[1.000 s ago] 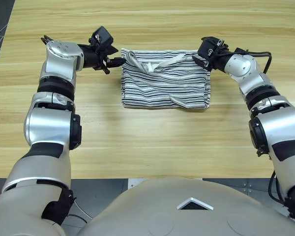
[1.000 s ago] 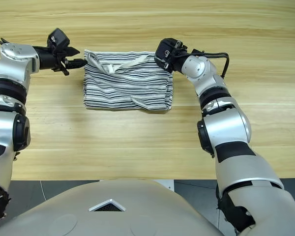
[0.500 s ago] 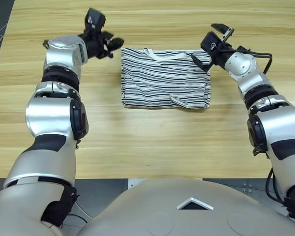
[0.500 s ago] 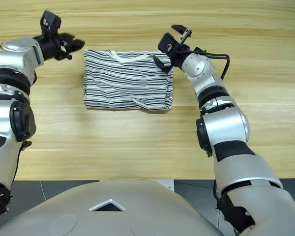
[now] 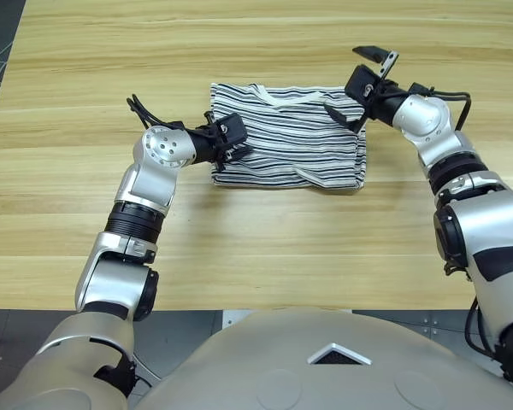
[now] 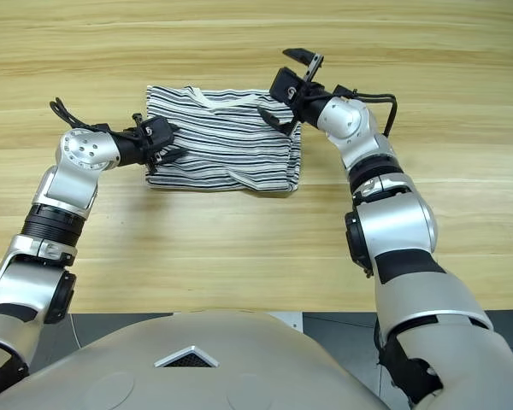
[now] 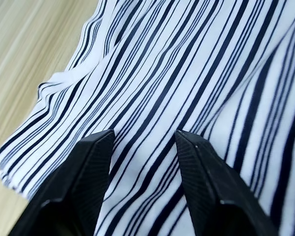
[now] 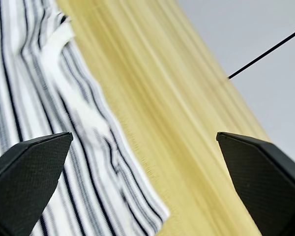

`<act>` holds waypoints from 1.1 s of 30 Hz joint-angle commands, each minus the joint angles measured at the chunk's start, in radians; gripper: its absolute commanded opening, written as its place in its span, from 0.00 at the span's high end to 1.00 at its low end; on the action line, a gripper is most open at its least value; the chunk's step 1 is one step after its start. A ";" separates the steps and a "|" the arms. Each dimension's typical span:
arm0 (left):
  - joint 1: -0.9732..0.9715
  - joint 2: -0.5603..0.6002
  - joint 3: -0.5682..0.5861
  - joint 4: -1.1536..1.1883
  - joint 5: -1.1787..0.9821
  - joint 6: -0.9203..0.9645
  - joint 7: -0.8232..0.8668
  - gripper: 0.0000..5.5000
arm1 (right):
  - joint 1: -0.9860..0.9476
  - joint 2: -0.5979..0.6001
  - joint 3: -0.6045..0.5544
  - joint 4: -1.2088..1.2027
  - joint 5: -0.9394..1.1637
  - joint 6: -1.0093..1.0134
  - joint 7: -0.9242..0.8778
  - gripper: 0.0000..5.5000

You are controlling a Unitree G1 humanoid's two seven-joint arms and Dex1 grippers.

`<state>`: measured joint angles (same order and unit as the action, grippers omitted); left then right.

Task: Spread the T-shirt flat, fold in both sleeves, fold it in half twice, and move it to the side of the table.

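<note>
Nearest, the light wooden table (image 5: 239,248) stretches bare towards the robot. Further in lies the black-and-white striped T-shirt (image 5: 291,141), folded into a compact rectangle between the two arms, roughly mid-table. A white trim strip (image 5: 321,178) shows along its near right edge. The left gripper (image 5: 236,150) sits at the shirt's left edge, over the fabric. In the left wrist view its black fingers (image 7: 86,177) stand a little apart above the stripes, clamping nothing I can make out. At the far edge the white collar band (image 5: 282,98) lies flat. Beyond, the right gripper (image 5: 340,79) is at the far right corner, jaws spread wide.
</note>
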<state>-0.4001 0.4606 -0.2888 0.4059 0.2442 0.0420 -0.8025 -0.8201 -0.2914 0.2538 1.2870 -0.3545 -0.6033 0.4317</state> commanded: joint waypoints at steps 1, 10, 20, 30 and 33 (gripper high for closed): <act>0.002 0.005 -0.029 0.048 0.058 -0.011 0.069 0.58 | 0.031 0.009 0.036 0.006 -0.035 0.024 0.015 0.01; -0.010 0.058 -0.271 0.477 0.328 -0.336 0.299 0.58 | 0.021 -0.032 0.175 0.065 -0.195 0.175 -0.158 0.01; -0.300 0.145 -0.539 0.498 0.775 -0.617 0.928 0.58 | 0.244 -0.126 0.112 -0.334 0.147 0.066 0.544 0.01; -0.485 0.125 -0.873 0.511 1.353 -0.347 1.638 0.58 | 0.616 -0.249 0.188 -1.368 0.616 0.947 0.844 0.01; -0.495 0.110 -0.895 0.560 1.384 -0.296 1.780 0.58 | 0.621 -0.208 0.149 -1.428 0.706 1.094 0.800 0.01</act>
<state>-0.8583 0.5749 -1.1617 0.9331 1.5972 -0.2858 0.8901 -0.1938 -0.5118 0.4338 -0.0950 0.3054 0.4070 1.2608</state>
